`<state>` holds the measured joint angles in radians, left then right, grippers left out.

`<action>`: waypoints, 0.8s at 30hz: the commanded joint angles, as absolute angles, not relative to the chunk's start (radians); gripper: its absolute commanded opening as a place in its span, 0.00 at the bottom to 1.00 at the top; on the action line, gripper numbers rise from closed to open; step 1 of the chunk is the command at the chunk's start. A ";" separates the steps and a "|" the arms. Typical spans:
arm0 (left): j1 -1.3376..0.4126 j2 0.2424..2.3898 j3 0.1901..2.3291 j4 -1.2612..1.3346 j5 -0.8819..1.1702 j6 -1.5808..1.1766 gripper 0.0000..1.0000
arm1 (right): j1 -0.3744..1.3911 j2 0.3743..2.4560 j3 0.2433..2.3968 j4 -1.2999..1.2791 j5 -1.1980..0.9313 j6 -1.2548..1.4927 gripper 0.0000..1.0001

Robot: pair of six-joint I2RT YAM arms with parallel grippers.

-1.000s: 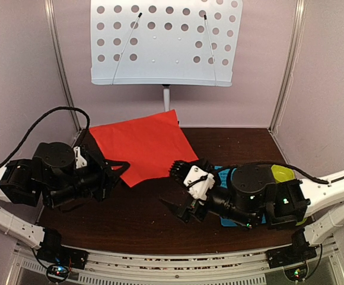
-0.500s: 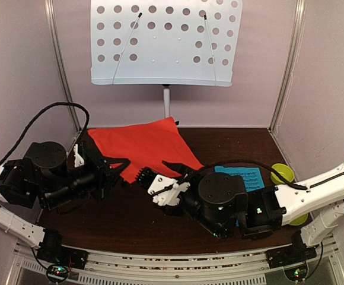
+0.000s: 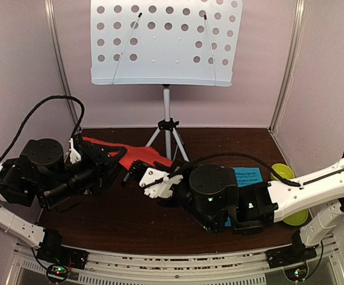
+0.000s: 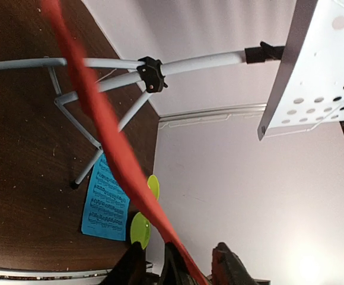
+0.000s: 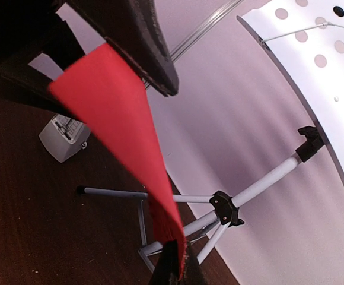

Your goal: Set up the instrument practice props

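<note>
Top: red page (image 3: 145,155) is sagging between left gripper (image 3: 117,159) and right gripper (image 3: 134,171), just in front of the stand (image 3: 160,41) legs. Blue page (image 3: 247,174) is lying flat on the right.
Left wrist: left jaws are standing part-open, with the page edge running through the gap.
Right wrist: right jaws are pinching the page's lower edge. Metronome (image 5: 64,138) is sitting well apart from the legs.

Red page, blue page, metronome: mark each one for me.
Red page (image 3: 148,155), top view, on its wide lit part.
Blue page (image 4: 107,200), left wrist view, middle of the printed face.
Metronome (image 5: 62,138), right wrist view, its grey side.
</note>
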<state>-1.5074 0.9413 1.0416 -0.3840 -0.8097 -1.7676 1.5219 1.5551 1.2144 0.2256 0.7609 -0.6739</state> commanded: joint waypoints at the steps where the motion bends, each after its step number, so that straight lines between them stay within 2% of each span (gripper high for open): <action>1: -1.514 0.920 1.075 -0.369 -0.940 -1.630 0.46 | 1.487 1.442 1.239 0.190 0.716 -0.605 0.00; 5: -1.514 0.880 1.079 -0.393 -1.073 -1.452 0.59 | 1.434 1.340 1.243 0.090 0.606 -0.486 0.00; 10: -1.514 0.878 1.137 -0.373 -1.167 -1.003 0.75 | 1.341 1.228 1.287 -0.023 0.461 -0.353 0.00; 15: -1.514 0.909 1.217 -0.195 -1.101 -0.405 0.76 | 1.262 1.180 1.380 -0.115 0.376 -0.267 0.00; 20: -1.514 1.010 1.378 -0.194 -1.044 -0.018 0.76 | 1.205 1.184 1.515 -0.195 0.351 -0.180 0.00; 24: -1.510 1.079 1.452 -0.105 -1.007 0.242 0.72 | 1.183 1.200 1.603 -0.218 0.345 -0.130 0.00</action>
